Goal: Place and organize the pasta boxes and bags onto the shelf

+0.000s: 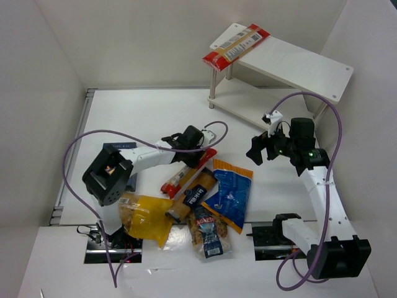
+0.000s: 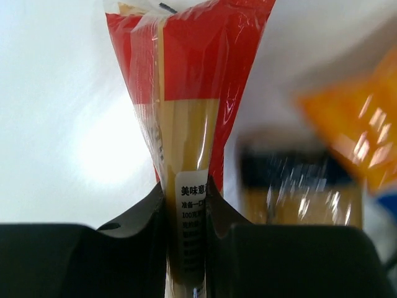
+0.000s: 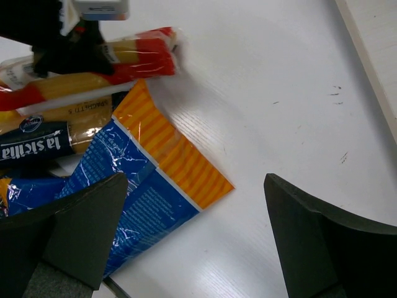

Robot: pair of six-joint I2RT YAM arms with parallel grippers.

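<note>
So: shelf (image 1: pixel 291 68) upper right, one spaghetti bag (image 1: pixel 236 46) already flat on its top board. Other packs (image 1: pixel 186 211) are heaped lower centre. Left gripper (image 2: pixel 186 195) pinches a second spaghetti bag (image 2: pixel 186 93) at its label, likely for transfer. Right gripper (image 3: pixel 198 211) is spread and empty, over the blue-orange bag (image 3: pixel 142 186).

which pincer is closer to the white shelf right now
Right. The right pincer hangs open just in front of the shelf, near its lower board. The left pincer is farther off to the left, shut on a spaghetti bag.
</note>
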